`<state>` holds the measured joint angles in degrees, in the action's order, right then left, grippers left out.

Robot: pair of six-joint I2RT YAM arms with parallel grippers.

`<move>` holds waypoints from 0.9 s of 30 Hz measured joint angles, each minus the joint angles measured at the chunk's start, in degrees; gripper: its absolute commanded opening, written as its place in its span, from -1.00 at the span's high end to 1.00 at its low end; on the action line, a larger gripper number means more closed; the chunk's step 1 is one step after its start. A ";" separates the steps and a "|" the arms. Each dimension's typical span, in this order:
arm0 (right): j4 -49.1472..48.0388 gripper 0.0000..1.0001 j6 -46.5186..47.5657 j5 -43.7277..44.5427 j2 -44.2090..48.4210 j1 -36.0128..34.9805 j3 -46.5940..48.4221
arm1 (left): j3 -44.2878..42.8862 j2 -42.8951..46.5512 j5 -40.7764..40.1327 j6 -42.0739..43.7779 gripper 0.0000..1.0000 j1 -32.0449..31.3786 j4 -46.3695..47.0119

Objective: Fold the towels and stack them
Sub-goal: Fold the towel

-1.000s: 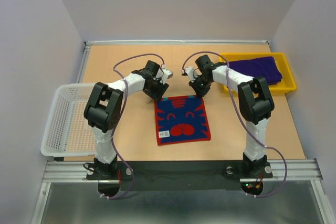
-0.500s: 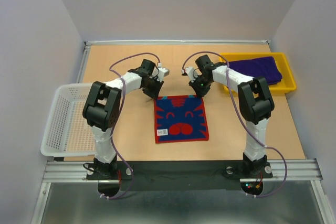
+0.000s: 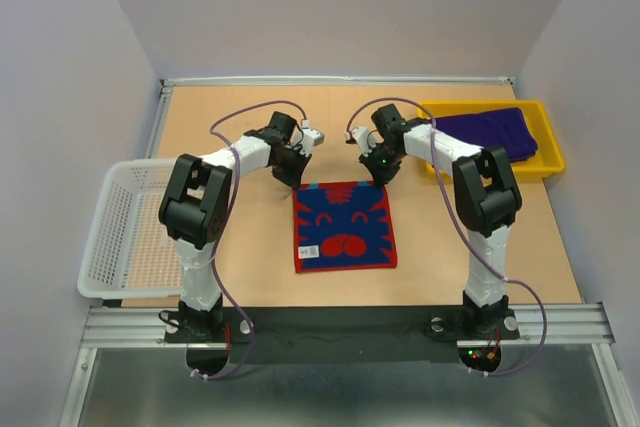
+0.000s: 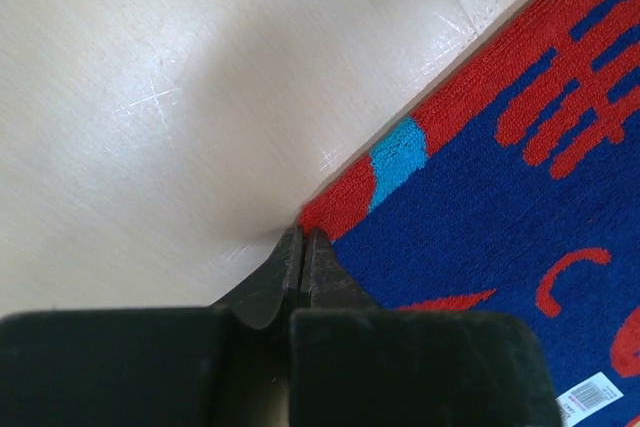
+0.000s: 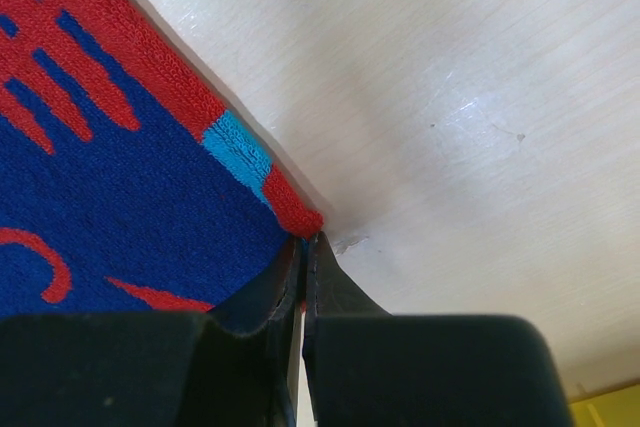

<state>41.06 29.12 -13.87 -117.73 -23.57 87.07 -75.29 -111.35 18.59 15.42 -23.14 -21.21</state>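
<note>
One of the towels, blue with a red face pattern point(image 3: 345, 229), lies flat on the table in front of the arms. My left gripper point(image 3: 297, 183) is shut at its far left corner. In the left wrist view the jaws point(image 4: 303, 237) meet right on the red corner of the towel point(image 4: 480, 207). My right gripper point(image 3: 381, 179) is shut on the far right corner. The right wrist view has red cloth pinched between that gripper's tips point(image 5: 305, 239), with the rest of the towel point(image 5: 120, 187) spreading left. A deep purple towel point(image 3: 495, 132) lies in the tray.
The yellow tray point(image 3: 548, 162) sits at the back right of the table. A white mesh basket point(image 3: 125, 232) hangs over the table's left edge. Bare wood lies behind the towel and to both sides.
My left gripper has shut on the towel's far left corner. The towel shifted slightly left. The right arm has not moved.
</note>
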 measured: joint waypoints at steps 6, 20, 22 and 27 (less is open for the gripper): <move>0.74 0.99 -0.42 2.64 -0.07 -0.13 2.97 | -0.98 0.44 -1.64 1.68 1.00 -0.11 -0.09; -5.79 0.95 -3.32 9.25 2.89 -0.13 0.59 | 5.77 11.04 -4.09 0.66 1.00 -0.09 10.97; -7.56 0.94 -4.02 9.33 5.16 -0.22 -1.95 | 7.67 12.85 -4.00 -0.11 1.00 -0.20 12.26; -10.99 0.93 -5.55 9.35 11.89 -0.96 -8.13 | 11.98 16.44 -3.96 -2.54 1.00 -0.28 14.32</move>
<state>30.06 23.57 -4.51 -105.84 -24.53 78.94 -63.31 -94.91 14.63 12.88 -23.42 -6.90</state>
